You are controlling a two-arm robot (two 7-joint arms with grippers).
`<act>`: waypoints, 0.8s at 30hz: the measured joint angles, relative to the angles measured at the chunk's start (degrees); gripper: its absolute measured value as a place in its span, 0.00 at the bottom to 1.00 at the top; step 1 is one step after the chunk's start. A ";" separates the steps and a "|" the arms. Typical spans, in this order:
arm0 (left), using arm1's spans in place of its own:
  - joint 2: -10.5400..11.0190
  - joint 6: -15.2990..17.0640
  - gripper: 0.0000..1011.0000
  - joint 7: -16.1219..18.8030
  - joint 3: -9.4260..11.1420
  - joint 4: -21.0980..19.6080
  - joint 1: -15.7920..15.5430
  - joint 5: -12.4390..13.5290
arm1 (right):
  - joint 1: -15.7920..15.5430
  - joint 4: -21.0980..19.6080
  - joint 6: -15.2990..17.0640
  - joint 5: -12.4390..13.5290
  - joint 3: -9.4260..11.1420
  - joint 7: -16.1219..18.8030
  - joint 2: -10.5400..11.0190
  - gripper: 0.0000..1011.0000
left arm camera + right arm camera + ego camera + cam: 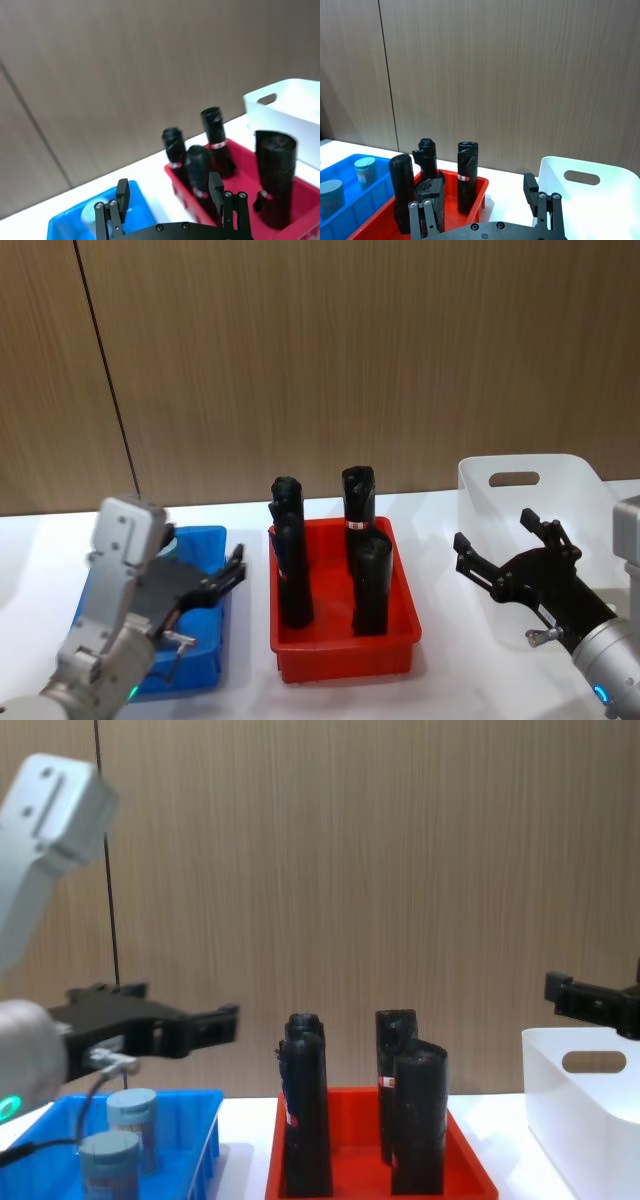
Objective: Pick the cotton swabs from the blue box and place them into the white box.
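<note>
Two cotton swabs jars (132,1115) with pale lids stand in the blue box (195,1100) at the left, and the right wrist view shows the jars (365,170) there too. In the head view my left arm hides most of the blue box (205,540). My left gripper (235,572) hangs open above that box with nothing between its fingers (122,195). In the chest view the left gripper (185,1002) is well above the jars. At the right stands the white box (580,480). My right gripper (493,528) is open and empty just in front of its left wall.
A red tray (400,640) with several tall black rolls (370,580) sits between the blue box and the white box. A wooden wall rises right behind the white table. Bare tabletop lies in front of the trays.
</note>
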 joint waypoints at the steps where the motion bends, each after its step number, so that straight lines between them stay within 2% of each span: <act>1: 0.25 0.17 0.99 0.40 -0.19 -0.18 0.26 -0.52 | 0.00 0.00 0.00 0.00 0.00 0.00 0.00 0.99; 5: 1.60 0.87 0.99 2.48 -1.27 -1.00 1.70 -3.16 | 0.00 0.00 0.00 0.00 0.00 0.00 0.00 0.99; 6: 2.13 1.18 0.99 3.45 -1.73 -1.25 2.25 -4.51 | 0.00 0.00 0.00 0.00 0.00 0.00 0.00 0.99; 15: 4.21 3.10 0.99 7.45 -3.96 -1.12 4.51 -11.23 | 0.00 0.00 0.00 0.00 0.00 0.00 0.00 0.99; 24: 4.73 5.15 0.99 8.21 -5.47 1.64 4.51 -15.31 | 0.00 0.00 0.00 0.00 0.00 0.00 0.00 0.99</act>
